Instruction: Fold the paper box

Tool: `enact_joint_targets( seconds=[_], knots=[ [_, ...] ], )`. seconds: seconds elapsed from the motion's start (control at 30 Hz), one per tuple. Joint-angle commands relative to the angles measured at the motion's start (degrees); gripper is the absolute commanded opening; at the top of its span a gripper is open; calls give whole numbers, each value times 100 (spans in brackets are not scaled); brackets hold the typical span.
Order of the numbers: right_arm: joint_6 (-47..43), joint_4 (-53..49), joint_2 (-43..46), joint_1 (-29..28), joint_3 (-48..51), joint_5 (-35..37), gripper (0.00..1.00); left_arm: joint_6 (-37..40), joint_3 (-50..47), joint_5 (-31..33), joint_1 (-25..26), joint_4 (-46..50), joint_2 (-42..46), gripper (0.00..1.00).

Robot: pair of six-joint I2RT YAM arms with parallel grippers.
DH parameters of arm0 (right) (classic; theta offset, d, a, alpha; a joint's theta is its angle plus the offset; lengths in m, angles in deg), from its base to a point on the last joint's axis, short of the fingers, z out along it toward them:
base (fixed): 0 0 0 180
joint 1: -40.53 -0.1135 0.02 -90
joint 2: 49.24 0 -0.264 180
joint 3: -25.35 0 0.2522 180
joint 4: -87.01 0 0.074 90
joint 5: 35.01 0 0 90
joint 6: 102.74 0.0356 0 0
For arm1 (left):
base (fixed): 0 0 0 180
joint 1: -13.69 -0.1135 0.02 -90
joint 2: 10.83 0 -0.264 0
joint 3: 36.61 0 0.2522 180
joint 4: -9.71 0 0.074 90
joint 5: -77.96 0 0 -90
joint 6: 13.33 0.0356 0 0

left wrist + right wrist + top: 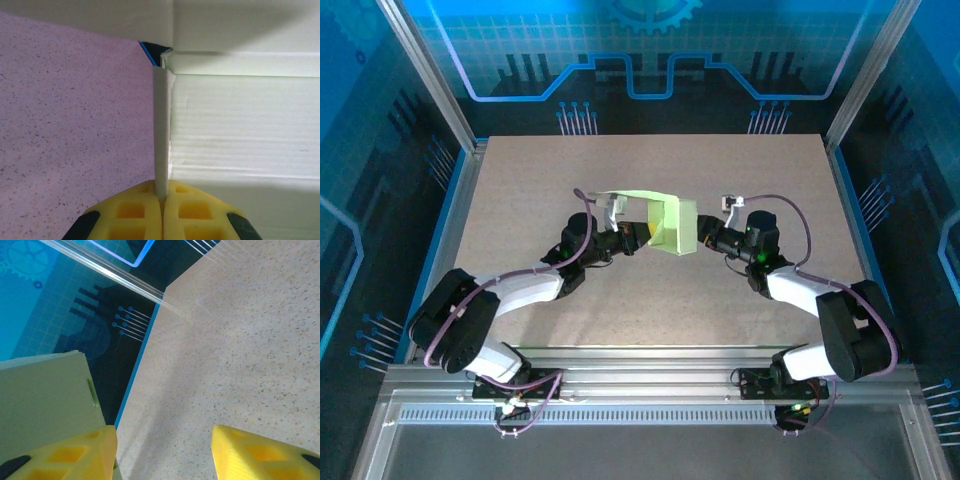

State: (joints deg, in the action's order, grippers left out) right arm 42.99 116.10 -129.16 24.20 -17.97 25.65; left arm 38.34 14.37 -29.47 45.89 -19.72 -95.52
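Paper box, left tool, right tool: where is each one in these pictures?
paper box [672, 228]: top external view, on its lime-green side panel.
left tool [161, 194]: left wrist view, between the yellow fingertips pinching the box's edge.
right tool [164, 435]: right wrist view, in the gap between its parted fingertips.

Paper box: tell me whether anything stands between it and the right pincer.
Nothing visible does. The right pincer is open right beside the box, whose panel sits close by one finger; bare table shows in its gap. The left pincer is shut on a box edge.
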Motion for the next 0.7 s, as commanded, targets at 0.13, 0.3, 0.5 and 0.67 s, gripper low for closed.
enact_joint_targets(
  seconds=[0.13, 0.3, 0.5, 0.67],
  knots=[
    [-118, 231, -50, -336, -176, -315, 53, 225, 19, 365, 38, 156, 89, 0],
    [-305, 44, -51, -684, -326, -112, 53, 212, 101, 540, 46, 489, 64, 0],
    [-239, -136, 70, -347, -123, 165, 57, 355, 82, 794, -10, 1013, 301, 0],
    [-315, -1240, 471, 267, 77, 821, 70, 521, 173, 1333, -136, 2380, 635, 0]
  ],
)
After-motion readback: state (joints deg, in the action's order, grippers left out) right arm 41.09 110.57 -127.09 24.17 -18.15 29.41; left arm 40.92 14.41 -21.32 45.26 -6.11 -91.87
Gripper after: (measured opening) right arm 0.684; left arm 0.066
